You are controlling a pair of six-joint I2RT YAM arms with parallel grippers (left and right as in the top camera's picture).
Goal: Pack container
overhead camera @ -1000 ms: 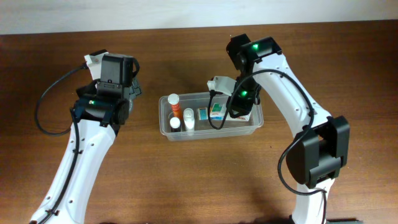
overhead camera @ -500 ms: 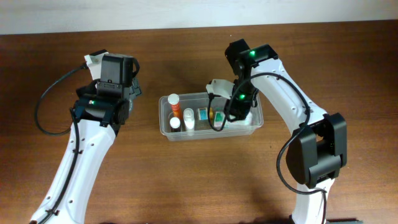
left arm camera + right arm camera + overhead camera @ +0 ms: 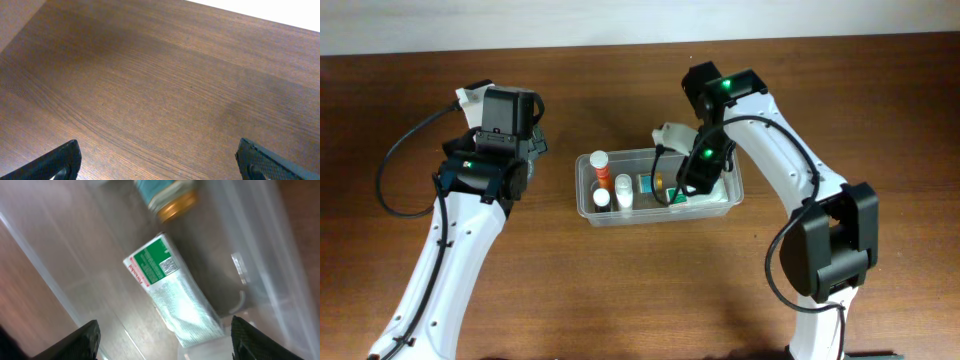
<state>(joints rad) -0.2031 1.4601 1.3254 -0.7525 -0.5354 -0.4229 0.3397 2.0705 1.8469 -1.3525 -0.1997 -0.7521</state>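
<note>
The container (image 3: 658, 214) is a clear plastic tub at the table's middle. Several small bottles stand in its left half, one orange with a white cap (image 3: 599, 160). My right gripper (image 3: 691, 183) reaches down into its right half. In the right wrist view its fingers stand open (image 3: 167, 345) over a white-and-green box (image 3: 170, 290) lying flat on the container's floor (image 3: 85, 255), with nothing gripped. A teal-labelled bottle with a gold cap (image 3: 169, 195) lies just beyond the box. My left gripper (image 3: 506, 160) hovers left of the container, open (image 3: 160, 165) above bare wood.
Brown wooden table (image 3: 620, 290) all around the tub. The right arm's elbow and base (image 3: 830, 240) stand at the right. A black cable (image 3: 395, 170) loops off the left arm at the far left.
My right gripper has opened and let go of the white-and-green box, which now lies in the container. The gripper shifted slightly left and lower. The left arm has not moved.
</note>
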